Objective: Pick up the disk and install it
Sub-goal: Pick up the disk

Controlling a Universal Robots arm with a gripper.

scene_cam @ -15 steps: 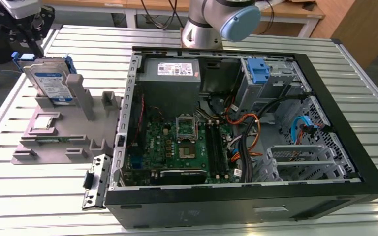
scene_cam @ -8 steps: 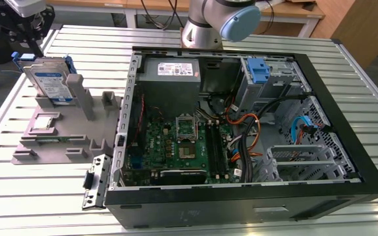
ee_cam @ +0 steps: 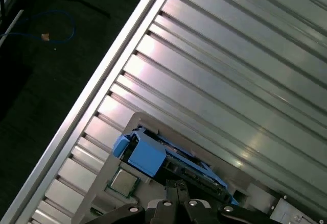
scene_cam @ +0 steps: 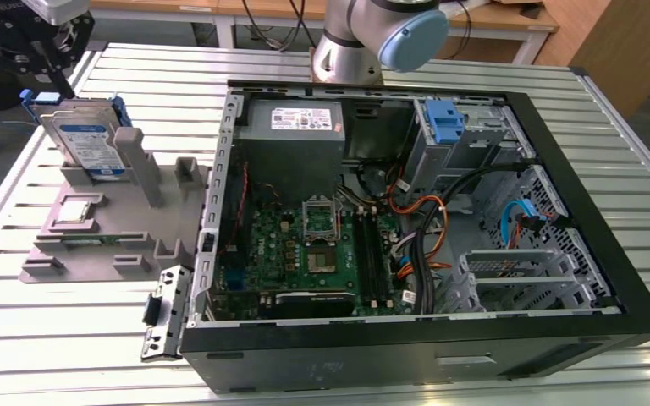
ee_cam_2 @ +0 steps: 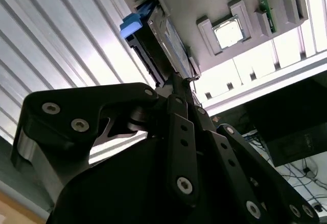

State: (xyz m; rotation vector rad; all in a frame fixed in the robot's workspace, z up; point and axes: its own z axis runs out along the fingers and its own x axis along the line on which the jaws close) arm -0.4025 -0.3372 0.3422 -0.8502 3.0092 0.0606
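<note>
A slatted metal tabletop carries everything. On it lies an open black case, with its side removed, so that the green board, a grey supply box and a blue bracket are seen inside. The arm stands behind the case in the exterior view.

At the exterior view's left, just beside the case, a grey holder rests on the tabletop. The disk stands upright on its edge in the far end of this holder, well apart from the case. Its white-and-blue label is turned toward the exterior camera, and blue rails run along its sides. Both wrist views look down on its upper edge, and, with one blue rail end clearly visible.

The gripper hangs right over the top of the disk. In the second wrist view its tips come together with no gap visible between them, and the first wrist view shows the same. Nothing is held between them. If the tips touch the disk's edge or stop just above it, I cannot tell.

A small square chip sits in a pocket of the holder, near the disk, also seen in both wrist views, and.
</note>
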